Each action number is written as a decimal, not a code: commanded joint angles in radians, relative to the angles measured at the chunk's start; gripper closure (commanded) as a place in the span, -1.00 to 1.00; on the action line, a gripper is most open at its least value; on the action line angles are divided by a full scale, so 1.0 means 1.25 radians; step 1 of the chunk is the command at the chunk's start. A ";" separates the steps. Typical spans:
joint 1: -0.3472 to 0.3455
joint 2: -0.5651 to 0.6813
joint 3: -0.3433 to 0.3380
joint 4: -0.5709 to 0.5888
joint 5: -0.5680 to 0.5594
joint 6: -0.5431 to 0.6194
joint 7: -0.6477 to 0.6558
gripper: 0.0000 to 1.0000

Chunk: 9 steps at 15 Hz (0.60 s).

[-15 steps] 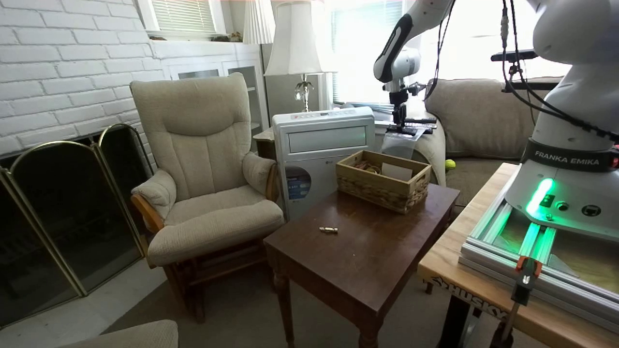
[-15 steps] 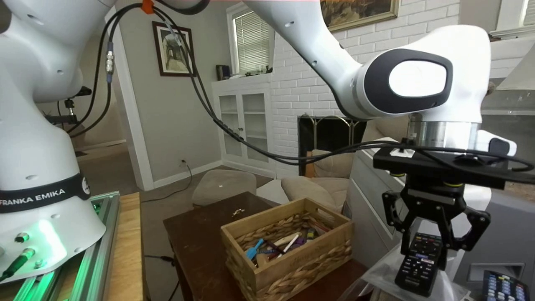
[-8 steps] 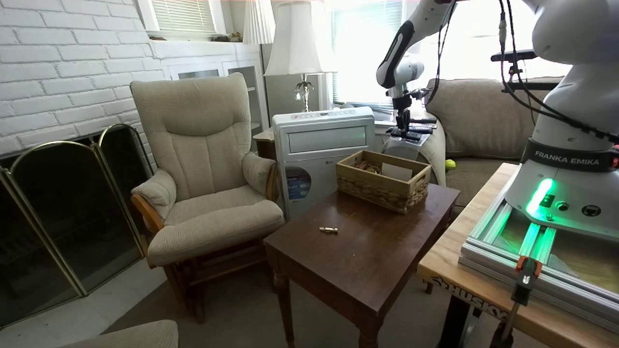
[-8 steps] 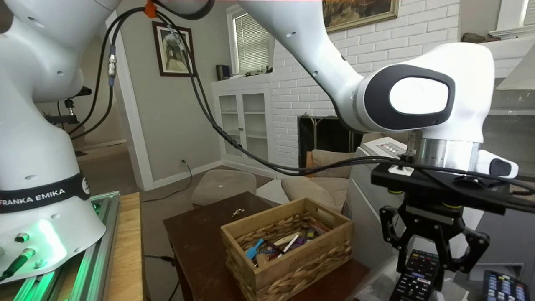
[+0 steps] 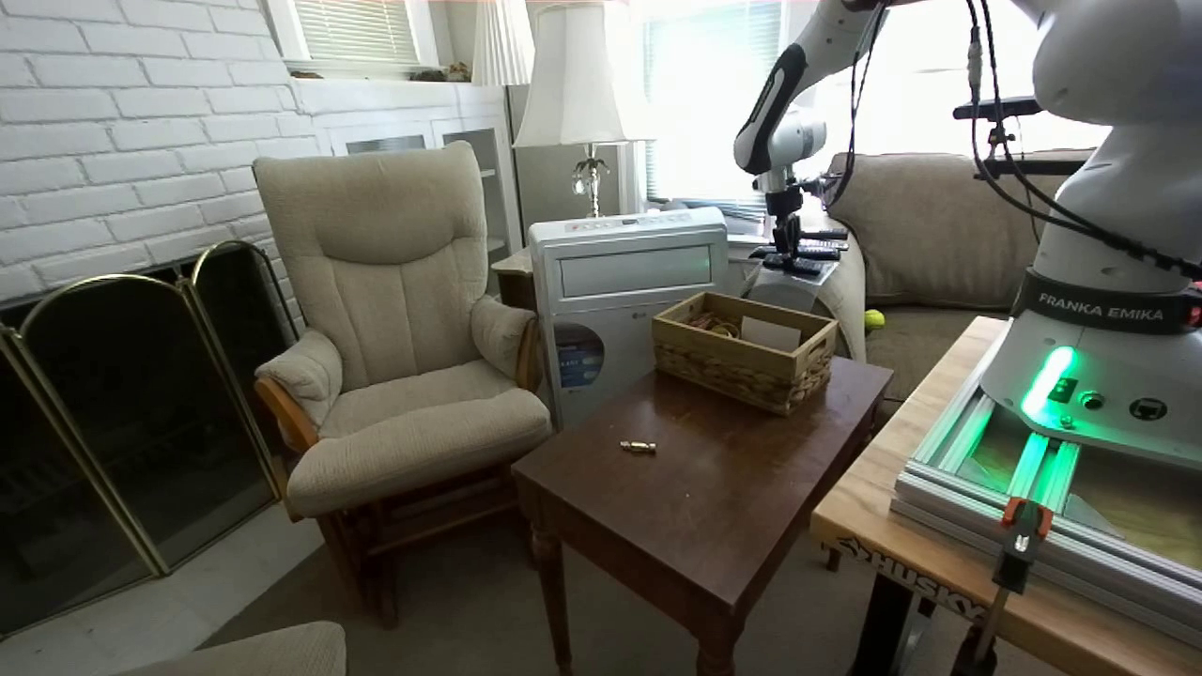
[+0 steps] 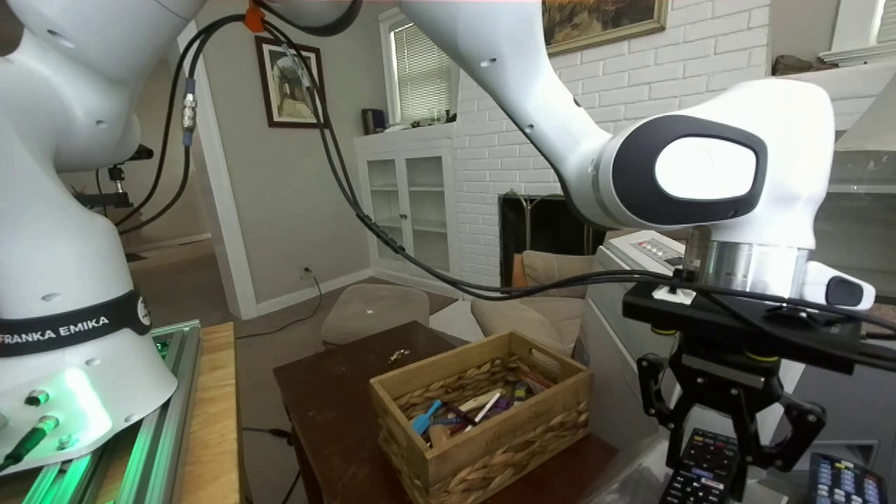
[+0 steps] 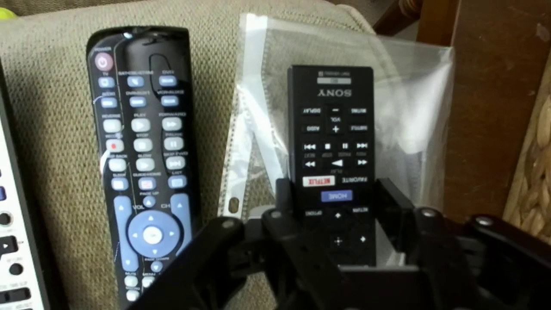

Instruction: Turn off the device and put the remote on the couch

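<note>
My gripper (image 7: 333, 189) is shut on a black Sony remote (image 7: 333, 92), one finger along each long side. The same gripper (image 6: 705, 477) and remote (image 6: 708, 448) show at the lower right of an exterior view; the remote's lower end is cut off by the frame. Under it is the beige arm (image 7: 215, 77) of the couch (image 5: 939, 230), with a clear plastic sleeve (image 7: 413, 99) between. Whether the remote touches the sleeve I cannot tell. A white floor unit (image 5: 624, 314) with a control panel on top, possibly the device, stands beside the couch arm.
A second black remote (image 7: 142, 107) and a silver-faced remote (image 7: 17, 241) lie on the couch arm, beside the held one. A woven basket (image 5: 742, 352) of small items stands on the dark wooden table (image 5: 695, 498). A cream armchair (image 5: 404, 310) stands farther off.
The gripper has come down with the Sony remote, mostly in the first half second and only slightly since. In an exterior view it has also shifted slightly right. The other objects have not moved.
</note>
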 commanded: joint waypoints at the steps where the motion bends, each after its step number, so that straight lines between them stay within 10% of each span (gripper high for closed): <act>1: -0.006 0.029 0.001 0.050 -0.024 -0.012 0.029 0.48; 9: -0.006 0.052 0.001 0.095 -0.025 -0.017 0.058 0.48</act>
